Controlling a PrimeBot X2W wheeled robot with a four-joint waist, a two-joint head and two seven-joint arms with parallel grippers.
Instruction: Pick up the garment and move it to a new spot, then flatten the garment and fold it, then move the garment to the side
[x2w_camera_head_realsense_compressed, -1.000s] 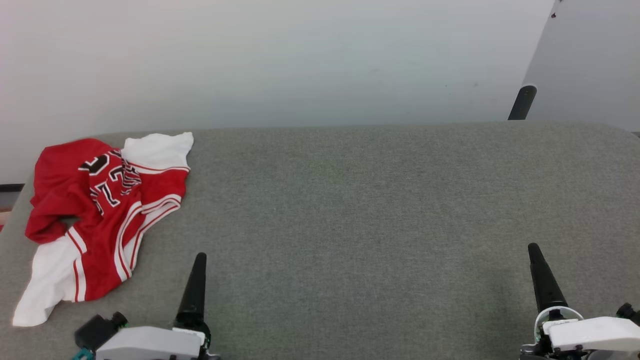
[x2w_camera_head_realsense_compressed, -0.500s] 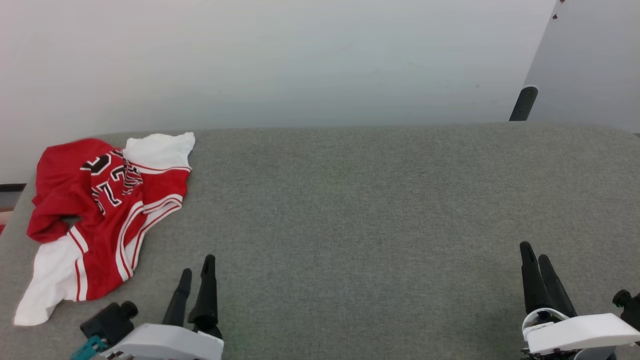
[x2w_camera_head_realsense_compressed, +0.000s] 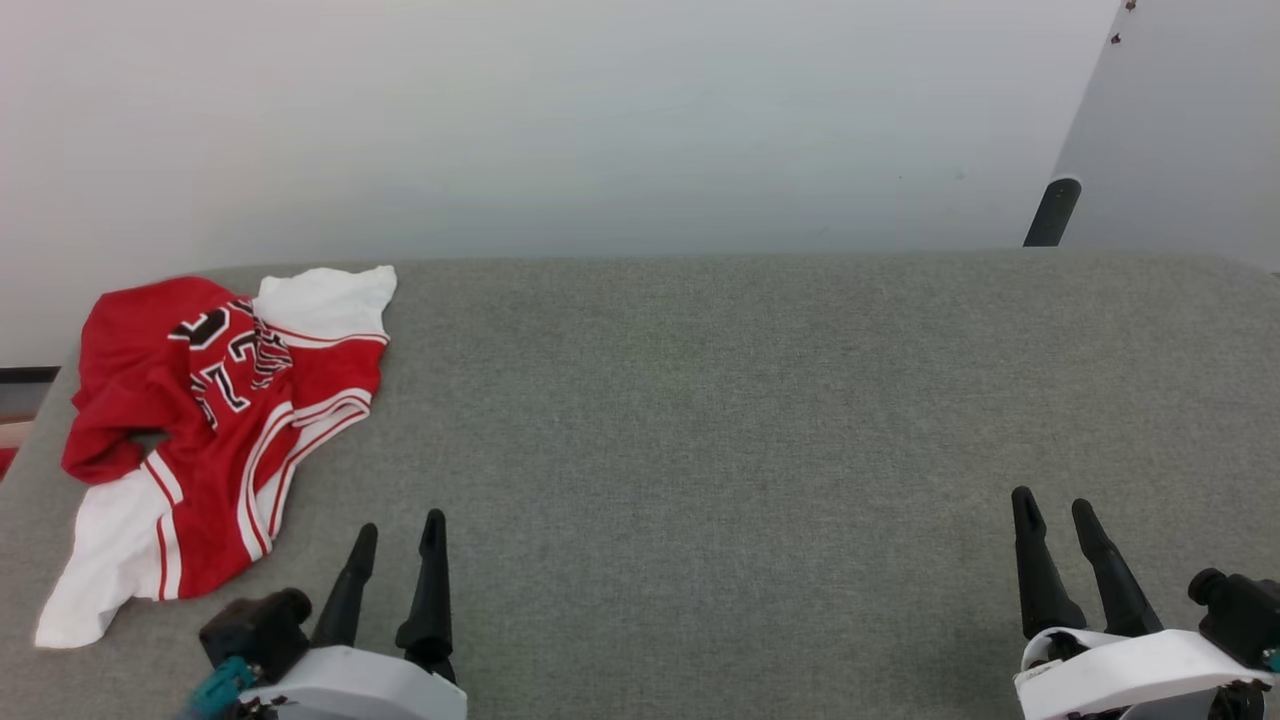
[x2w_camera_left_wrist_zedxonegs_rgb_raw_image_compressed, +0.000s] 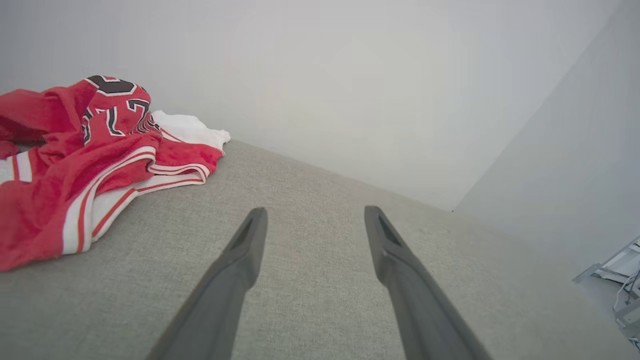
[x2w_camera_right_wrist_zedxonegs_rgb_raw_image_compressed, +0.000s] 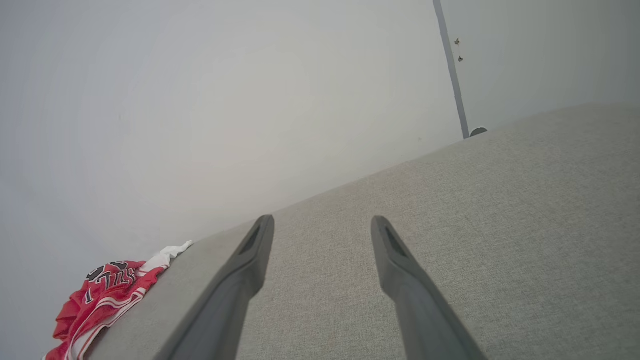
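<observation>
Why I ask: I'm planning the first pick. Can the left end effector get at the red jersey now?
Probably yes: the open left end effector is near the red jersey, with only bare grey surface between.

Left end effector (x2w_camera_head_realsense_compressed: 400, 524) sat low at the left of the head view, its two dark fingers (x2w_camera_head_realsense_compressed: 430, 590) pointing forward and spread apart, holding nothing. Right end effector (x2w_camera_head_realsense_compressed: 1052, 501) was low at the right in the same pose: fingers splayed, empty. Left wrist housing (x2w_camera_head_realsense_compressed: 350, 685) and right wrist housing (x2w_camera_head_realsense_compressed: 1130, 670) were white, at the bottom edge. Both wrist views showed a wide gap between fingers.
</observation>
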